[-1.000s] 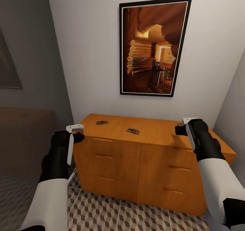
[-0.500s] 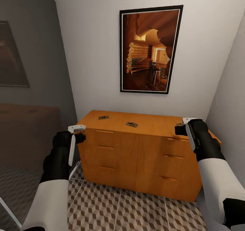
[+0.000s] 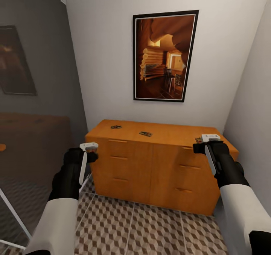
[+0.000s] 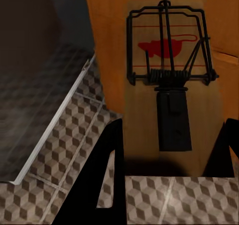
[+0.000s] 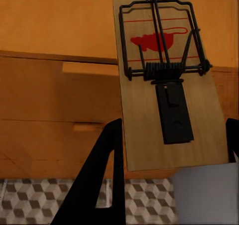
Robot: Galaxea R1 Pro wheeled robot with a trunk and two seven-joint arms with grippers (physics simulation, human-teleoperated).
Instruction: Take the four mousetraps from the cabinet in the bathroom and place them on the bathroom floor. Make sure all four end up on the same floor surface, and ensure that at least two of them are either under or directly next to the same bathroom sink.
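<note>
Holding a mousetrap (image 4: 167, 80) between its two fingers, the left gripper (image 3: 89, 148) by the cabinet's (image 3: 150, 172) left front corner, the right gripper (image 3: 205, 142) squeezing another mousetrap (image 5: 167, 85) near the right end, two more traps (image 3: 116, 127) (image 3: 145, 134) lying on the cabinet top at its left and middle.

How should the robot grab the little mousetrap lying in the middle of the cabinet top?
Probably from straight above: the middle mousetrap lies flat on the cabinet. An end effector could pinch the board's two long edges, away from the wire spring parts. Both end effectors look full already, each carrying a trap, so one should be put down first.
</note>
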